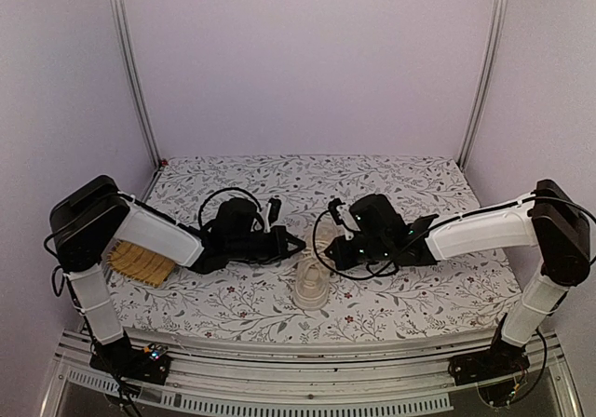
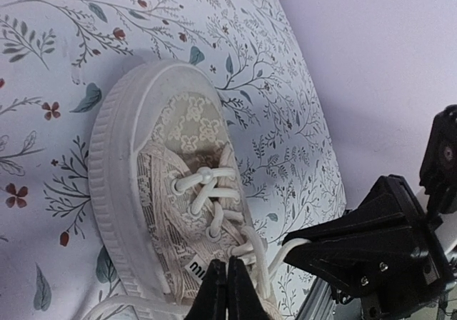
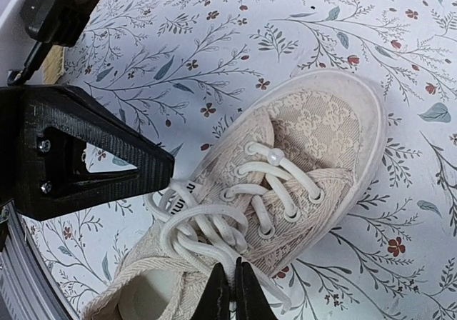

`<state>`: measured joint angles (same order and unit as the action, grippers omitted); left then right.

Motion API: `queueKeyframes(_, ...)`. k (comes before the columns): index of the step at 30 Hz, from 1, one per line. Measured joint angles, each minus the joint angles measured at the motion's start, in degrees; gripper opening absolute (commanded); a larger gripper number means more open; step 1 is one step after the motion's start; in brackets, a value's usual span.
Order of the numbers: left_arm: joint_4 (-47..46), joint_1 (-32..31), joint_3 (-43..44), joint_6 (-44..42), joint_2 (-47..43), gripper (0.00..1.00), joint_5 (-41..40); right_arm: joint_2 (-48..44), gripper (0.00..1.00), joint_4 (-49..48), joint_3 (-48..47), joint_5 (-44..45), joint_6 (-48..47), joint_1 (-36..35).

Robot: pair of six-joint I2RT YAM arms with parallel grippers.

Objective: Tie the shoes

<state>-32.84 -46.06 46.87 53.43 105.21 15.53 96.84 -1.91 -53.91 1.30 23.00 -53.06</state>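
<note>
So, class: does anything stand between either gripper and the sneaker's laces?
Nothing visible does. The left gripper and right gripper, both shut, sit right at the laces of the sneaker; whether either pinches a lace is unclear.

sneaker upper: cream lace-patterned cloth, matt | laces: pale smooth cord | sole: off-white, rubbery, ribbed edge, matt | bench: floral printed cloth, slightly wrinkled | left tool, right tool: black matt plastic | mat: yellow, woven, rough
</note>
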Motion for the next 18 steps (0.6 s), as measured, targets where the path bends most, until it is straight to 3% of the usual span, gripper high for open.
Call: queueKeyframes(18, 1.6, 1.9, 0.0, -2.8, 0.0, 0.00, -5.7, -0.3, 0.02, -5.3, 2.2, -9.0, 1.5, 9.4)
